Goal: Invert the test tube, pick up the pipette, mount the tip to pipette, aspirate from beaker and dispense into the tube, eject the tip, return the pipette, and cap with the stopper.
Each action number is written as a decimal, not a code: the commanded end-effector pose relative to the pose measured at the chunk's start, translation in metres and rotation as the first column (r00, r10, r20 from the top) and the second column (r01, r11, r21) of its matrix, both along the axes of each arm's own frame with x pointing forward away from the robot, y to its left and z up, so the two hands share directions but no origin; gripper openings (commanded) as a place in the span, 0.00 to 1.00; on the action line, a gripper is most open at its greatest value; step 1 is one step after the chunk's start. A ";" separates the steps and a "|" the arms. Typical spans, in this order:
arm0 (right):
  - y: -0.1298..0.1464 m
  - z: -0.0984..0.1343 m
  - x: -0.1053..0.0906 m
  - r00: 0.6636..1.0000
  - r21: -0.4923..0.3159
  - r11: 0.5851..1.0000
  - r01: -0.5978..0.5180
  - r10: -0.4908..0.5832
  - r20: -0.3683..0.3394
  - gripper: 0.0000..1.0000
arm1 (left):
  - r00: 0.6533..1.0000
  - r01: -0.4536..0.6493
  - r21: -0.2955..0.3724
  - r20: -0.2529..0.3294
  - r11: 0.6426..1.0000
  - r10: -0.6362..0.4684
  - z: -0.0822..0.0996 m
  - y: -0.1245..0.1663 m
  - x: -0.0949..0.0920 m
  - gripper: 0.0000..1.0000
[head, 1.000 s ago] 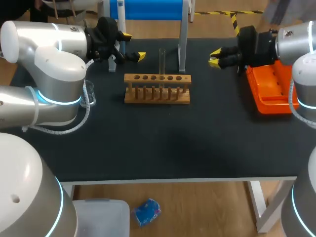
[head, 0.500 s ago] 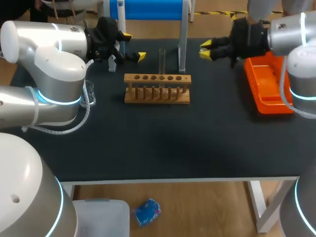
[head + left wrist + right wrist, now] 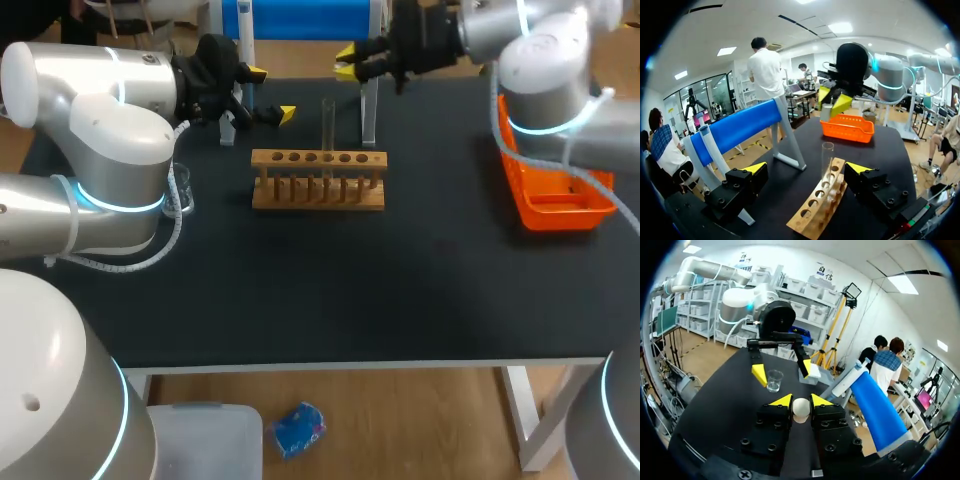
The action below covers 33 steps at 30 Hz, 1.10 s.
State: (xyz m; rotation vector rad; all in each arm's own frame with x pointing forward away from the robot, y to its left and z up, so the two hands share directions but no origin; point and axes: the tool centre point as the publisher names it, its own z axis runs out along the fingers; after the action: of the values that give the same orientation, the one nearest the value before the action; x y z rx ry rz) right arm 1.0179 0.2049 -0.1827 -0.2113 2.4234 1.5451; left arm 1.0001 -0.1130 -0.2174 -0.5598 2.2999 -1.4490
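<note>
Our right gripper [image 3: 801, 401] pinches the white stopper [image 3: 800, 411] between its yellow tips, so we judge that only the capping is left. The tube [image 3: 827, 157] stands upright and uncapped in the rack [image 3: 815, 205], ahead of our left gripper [image 3: 807, 167], whose fingers are spread wide and empty. We cannot tell whether it holds liquid. Neither gripper carries a pipette, so it seems returned. Ahead of the right fingers stands the beaker [image 3: 773, 380]. The black table [image 3: 330, 280] also bears a blue stand [image 3: 735, 130] and an orange tray [image 3: 847, 127].

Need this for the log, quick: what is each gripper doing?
Left gripper: open, holding nothing.
Right gripper: shut on the stopper.
</note>
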 end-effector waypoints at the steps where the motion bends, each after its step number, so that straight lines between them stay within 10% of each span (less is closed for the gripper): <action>1: 0.021 -0.012 0.016 0.999 -0.009 1.000 -0.027 0.027 -0.044 0.00 | 1.000 0.000 -0.004 0.003 1.000 0.000 -0.002 0.000 0.001 1.00; 33: 0.007 -0.031 -0.012 0.977 0.001 0.997 0.072 -0.070 -0.199 0.00 | 1.000 0.000 -0.004 0.003 1.000 0.000 -0.002 0.000 0.001 1.00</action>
State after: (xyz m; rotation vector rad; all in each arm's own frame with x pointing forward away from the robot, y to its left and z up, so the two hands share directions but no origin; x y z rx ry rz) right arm 1.0066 0.2129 -0.2131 0.0321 2.5391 1.6172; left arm 1.0001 -0.1130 -0.2174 -0.5598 2.2999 -1.4489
